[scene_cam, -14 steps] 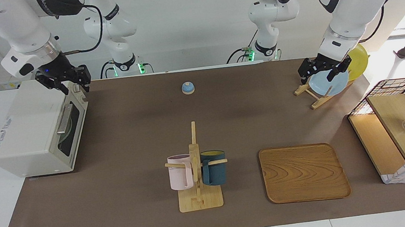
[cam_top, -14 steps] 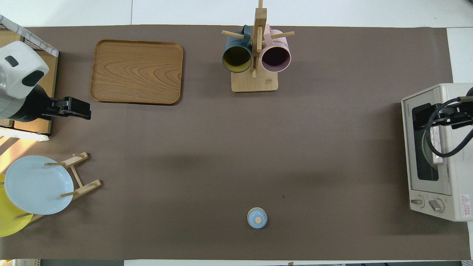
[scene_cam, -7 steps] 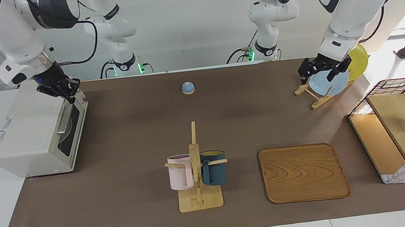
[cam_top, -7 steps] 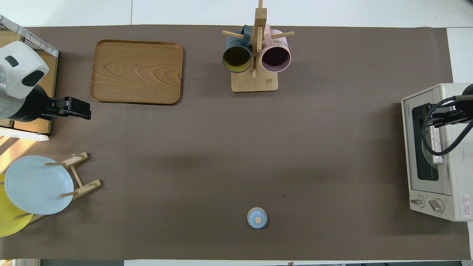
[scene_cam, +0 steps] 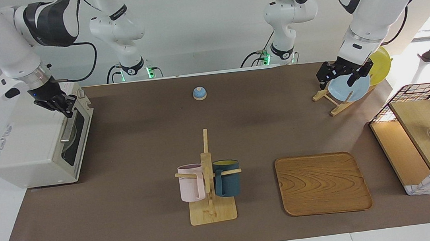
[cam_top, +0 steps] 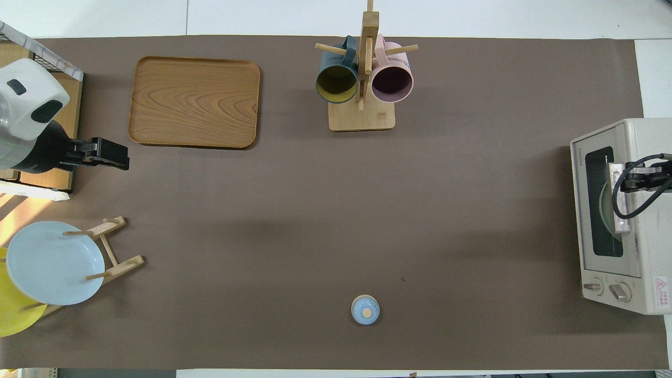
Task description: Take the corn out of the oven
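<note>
The cream-white oven [scene_cam: 29, 140] stands at the right arm's end of the table, its dark glass door [scene_cam: 75, 141] closed. The corn is hidden; only a round plate shows dimly through the glass. My right gripper [scene_cam: 62, 106] is low over the oven's top front edge, right by the upper end of the silver handle [scene_cam: 68, 128]. In the overhead view it [cam_top: 630, 178] covers part of the handle [cam_top: 617, 202] on the oven [cam_top: 648, 236]. My left gripper [scene_cam: 340, 76] waits open and empty over the table between the plate rack and the tray.
A mug rack [scene_cam: 208, 185] with a pink and a dark blue mug stands mid-table. A wooden tray [scene_cam: 322, 184] lies beside it. A plate rack holds a blue plate [scene_cam: 349, 88] and a yellow plate [scene_cam: 380, 59]. A wire-and-wood basket box [scene_cam: 424, 134] and a small blue knobbed lid [scene_cam: 199, 93] are also here.
My right gripper has turned at the wrist and come down from above the oven's front corner to the door's top edge by the handle. The left arm has not moved.
</note>
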Controlling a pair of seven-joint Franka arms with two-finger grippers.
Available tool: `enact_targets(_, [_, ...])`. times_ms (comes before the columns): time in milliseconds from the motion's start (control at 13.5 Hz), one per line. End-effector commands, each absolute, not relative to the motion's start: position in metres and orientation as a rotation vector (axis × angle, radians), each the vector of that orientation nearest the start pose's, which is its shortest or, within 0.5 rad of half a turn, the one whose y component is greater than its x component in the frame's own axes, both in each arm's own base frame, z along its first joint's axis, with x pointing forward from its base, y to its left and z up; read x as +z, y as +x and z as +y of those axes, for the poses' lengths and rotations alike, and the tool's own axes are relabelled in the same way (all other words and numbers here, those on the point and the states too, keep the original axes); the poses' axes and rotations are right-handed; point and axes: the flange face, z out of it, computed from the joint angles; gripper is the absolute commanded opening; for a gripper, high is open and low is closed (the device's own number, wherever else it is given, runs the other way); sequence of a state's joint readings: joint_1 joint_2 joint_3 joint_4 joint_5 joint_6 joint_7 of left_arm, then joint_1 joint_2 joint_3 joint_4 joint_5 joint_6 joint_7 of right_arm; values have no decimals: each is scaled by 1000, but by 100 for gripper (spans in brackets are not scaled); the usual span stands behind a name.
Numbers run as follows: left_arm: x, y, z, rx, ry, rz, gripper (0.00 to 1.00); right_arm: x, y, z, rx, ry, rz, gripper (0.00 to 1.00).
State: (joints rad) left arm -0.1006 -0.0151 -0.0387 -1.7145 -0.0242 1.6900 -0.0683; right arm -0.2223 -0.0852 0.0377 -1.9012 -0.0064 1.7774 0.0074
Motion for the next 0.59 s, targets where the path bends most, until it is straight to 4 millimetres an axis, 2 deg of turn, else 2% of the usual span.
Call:
enact_targets(0, [580,546,-78,0,-3171,122,100,521,514,-112,34,-3135,379,0])
enact_targets(370, [580,546,-77,0,-3172,120,100,499,513,-135,54,-3123,442,0])
enact_targets(517, [580,546,-78,0,-3171,122,100,489,515,-138,42,-3123,446,0])
